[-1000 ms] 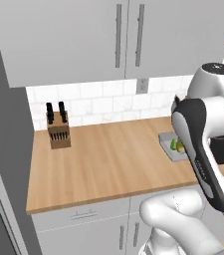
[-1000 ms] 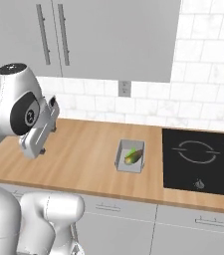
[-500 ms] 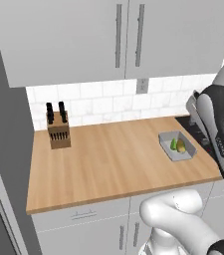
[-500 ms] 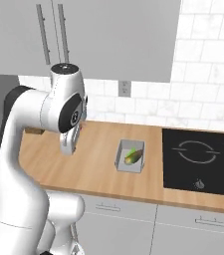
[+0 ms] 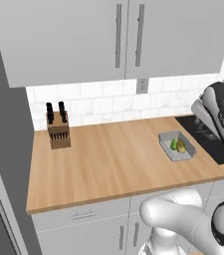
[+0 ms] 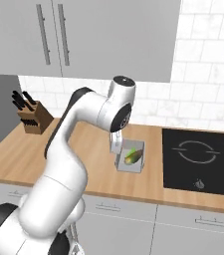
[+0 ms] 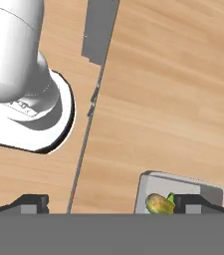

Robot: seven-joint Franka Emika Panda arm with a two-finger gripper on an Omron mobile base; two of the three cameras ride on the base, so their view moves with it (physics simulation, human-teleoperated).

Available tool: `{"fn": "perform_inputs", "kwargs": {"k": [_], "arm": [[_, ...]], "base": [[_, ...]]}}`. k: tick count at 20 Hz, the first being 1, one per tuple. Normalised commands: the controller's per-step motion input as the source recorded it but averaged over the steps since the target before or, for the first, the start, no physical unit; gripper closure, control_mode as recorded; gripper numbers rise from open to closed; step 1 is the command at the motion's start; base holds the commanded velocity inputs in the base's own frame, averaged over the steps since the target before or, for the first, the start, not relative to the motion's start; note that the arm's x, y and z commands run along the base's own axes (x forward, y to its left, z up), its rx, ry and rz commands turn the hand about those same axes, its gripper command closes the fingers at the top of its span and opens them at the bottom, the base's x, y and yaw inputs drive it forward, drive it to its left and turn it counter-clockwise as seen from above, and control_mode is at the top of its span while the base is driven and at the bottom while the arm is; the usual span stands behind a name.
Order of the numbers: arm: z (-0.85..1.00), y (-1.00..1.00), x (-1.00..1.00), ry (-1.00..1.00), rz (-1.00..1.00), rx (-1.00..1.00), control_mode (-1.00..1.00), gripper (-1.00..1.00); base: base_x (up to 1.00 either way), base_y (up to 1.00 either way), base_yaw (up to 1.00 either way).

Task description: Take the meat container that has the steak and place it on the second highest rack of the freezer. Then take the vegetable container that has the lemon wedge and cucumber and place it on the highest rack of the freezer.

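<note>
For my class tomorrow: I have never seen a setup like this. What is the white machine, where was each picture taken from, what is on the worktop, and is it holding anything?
The white machine is a robot arm in a computer-drawn kitchen. Two cameras ride behind it, one to its left and one to its right. A third sits on its hand, looking down. On the wooden worktop stand a knife block and a small grey tray with yellow and green bits in it. A black hob lies beside the tray. The hand is open and holds nothing; it hangs above the tray.
</note>
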Motion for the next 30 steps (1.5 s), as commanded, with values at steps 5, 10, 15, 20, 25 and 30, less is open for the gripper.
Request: {"fn": "perform_inputs", "kwargs": {"k": [5,10,15,20,25,30], "arm": [[-0.88,-0.08,0.38,0.01,0.06,-0.01,-1.00,-1.00],[-0.25,0.00,0.05,0.05,0.01,0.00,-1.00,-1.00],[-0.68,-0.04,0.54,0.00,0.00,0.00,-1.00,-1.00],[-0.70,-0.24,0.54,0.00,-0.01,-0.03,-1.00,-1.00],[-0.71,-0.29,0.04,0.00,-0.11,-0.15,-1.00,-1.00],[-0.38,-0.02,0.00,0.00,-0.05,-0.07,-1.00,-1.00]], "base": [[0.00,0.00,0.00],[0.00,0.00,0.00],[0.00,0.00,0.00],[0.00,0.00,0.00],[0.00,0.00,0.00],[0.00,0.00,0.00]]}}
